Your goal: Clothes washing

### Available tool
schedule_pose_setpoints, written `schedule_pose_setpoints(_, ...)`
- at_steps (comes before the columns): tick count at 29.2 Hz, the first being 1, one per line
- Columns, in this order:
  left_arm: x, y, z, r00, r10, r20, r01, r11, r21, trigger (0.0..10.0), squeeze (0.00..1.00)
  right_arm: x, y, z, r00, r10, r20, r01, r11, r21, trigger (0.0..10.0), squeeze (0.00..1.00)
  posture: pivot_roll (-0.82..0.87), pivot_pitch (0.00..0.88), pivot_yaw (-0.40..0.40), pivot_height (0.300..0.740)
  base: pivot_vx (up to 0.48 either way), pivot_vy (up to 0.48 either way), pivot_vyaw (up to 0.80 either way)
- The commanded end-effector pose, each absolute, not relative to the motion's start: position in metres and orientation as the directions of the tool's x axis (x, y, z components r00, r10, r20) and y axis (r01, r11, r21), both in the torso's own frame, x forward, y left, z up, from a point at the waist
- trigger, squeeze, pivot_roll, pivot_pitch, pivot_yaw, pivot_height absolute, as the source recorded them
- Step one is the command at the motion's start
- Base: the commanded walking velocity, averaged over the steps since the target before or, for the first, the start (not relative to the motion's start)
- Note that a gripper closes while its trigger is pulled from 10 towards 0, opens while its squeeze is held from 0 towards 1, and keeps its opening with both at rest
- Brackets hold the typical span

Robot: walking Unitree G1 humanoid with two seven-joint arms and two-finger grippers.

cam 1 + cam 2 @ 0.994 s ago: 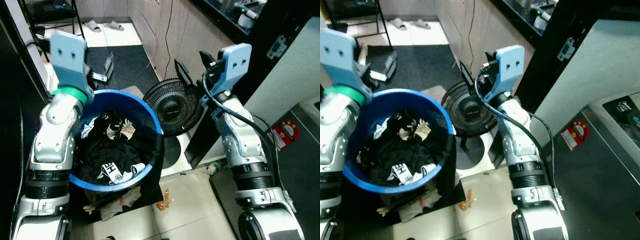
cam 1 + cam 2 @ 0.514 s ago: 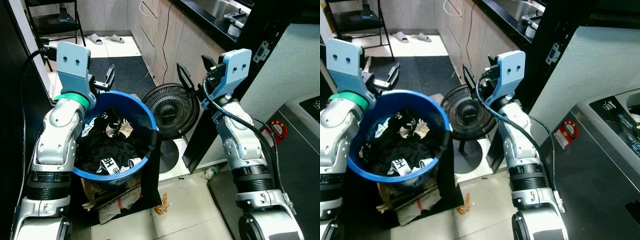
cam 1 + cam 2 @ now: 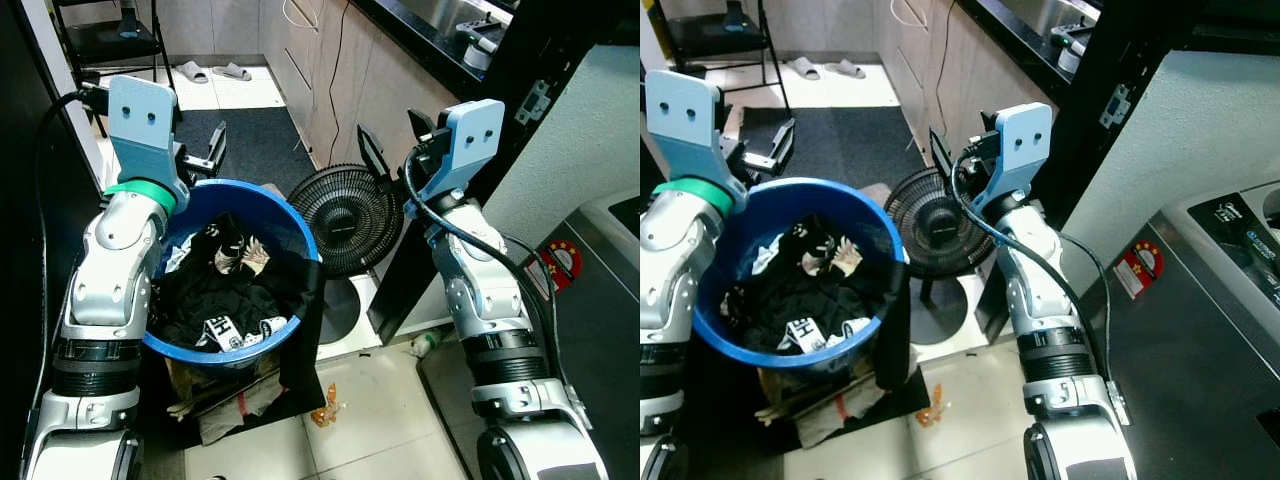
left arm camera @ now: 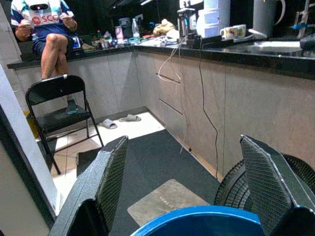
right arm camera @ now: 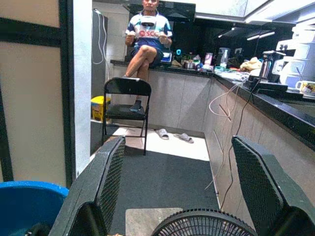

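A round blue laundry basket (image 3: 305, 240) stands on the floor, holding dark clothes (image 3: 215, 295) with white print. My left gripper (image 3: 205, 155) hovers open and empty just above the basket's far rim (image 4: 197, 219). My right gripper (image 3: 390, 140) is open and empty too, raised above the black floor fan (image 3: 345, 215) to the right of the basket. The grey top of a washing machine (image 3: 1230, 270) with a red sticker (image 3: 560, 262) on its side lies at the far right.
A person (image 5: 146, 34) sits on the counter beyond a black folding chair (image 5: 125, 101). Cabinets with hanging cables (image 4: 206, 98) line the right side. A dark mat (image 3: 250, 140) and slippers (image 3: 210, 70) lie ahead. Scraps and cardboard (image 3: 220, 400) sit under the basket.
The head view has lifted and shifted a little. Both arms keep their raised poses with open fingers, and the basket and fan have stayed put.
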State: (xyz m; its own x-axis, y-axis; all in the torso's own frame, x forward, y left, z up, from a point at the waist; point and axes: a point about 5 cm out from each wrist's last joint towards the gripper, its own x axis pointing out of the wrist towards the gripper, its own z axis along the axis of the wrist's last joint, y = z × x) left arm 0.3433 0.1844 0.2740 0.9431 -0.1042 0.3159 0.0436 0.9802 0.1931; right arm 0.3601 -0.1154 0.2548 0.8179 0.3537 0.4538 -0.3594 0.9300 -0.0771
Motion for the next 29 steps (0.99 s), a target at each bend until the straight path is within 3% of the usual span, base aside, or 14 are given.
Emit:
schedule_pose_setpoints(1,0.345,0.182,0.276,0.939,-0.119,0.323,0.050,0.975,0.216,10.0,0.00,0.359,-0.123,0.255,0.825,0.324,0.463,-0.326,0.942,-0.078,10.0,0.00,0.03,0.006,-0.008,0.740,0.000,0.000,0.00)
schedule_pose_setpoints(10,0.353,0.182,0.283,0.931,-0.107,0.350,0.036,0.979,0.202,10.0,0.00,0.355,-0.140,0.260,0.831,0.280,0.481,-0.262,0.959,-0.106,10.0,0.00,0.00,0.002,0.000,0.740,0.000,0.000,0.00)
schedule_pose_setpoints(29,0.350,0.181,0.282,0.929,-0.113,0.353,0.041,0.978,0.204,10.0,0.00,0.357,-0.131,0.258,0.830,0.293,0.475,-0.287,0.954,-0.087,10.0,0.00,0.02,0.003,-0.010,0.740,0.000,0.000,0.00)
